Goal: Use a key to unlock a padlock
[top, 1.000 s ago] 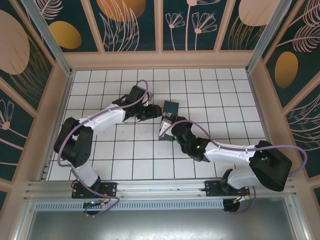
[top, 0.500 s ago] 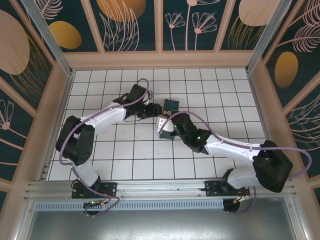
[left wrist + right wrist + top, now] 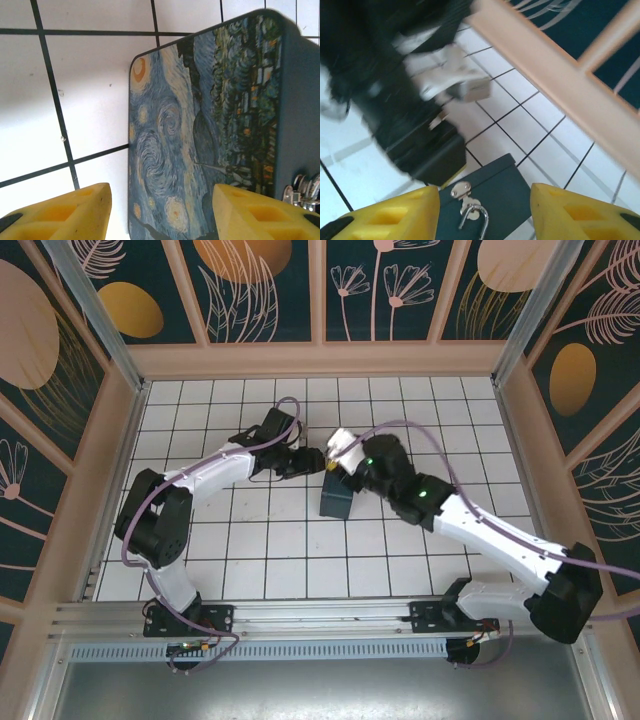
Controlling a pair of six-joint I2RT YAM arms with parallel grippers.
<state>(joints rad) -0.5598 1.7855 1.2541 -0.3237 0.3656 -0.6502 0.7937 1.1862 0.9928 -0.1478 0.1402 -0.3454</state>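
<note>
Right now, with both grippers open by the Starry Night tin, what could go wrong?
1. Collision: in the top view the left gripper and right gripper sit almost tip to tip at the far edge of the Starry Night tin.
2. Missed grasp: the right wrist view is motion-blurred, and the padlock shackle between its open fingers is thin. Closing may miss it or shove the tin.

Blue-yellow swirl-painted tin [image 3: 200, 125], yellow fingers [image 3: 65, 210], white table [image 3: 90, 75] w/ blk grid
</note>
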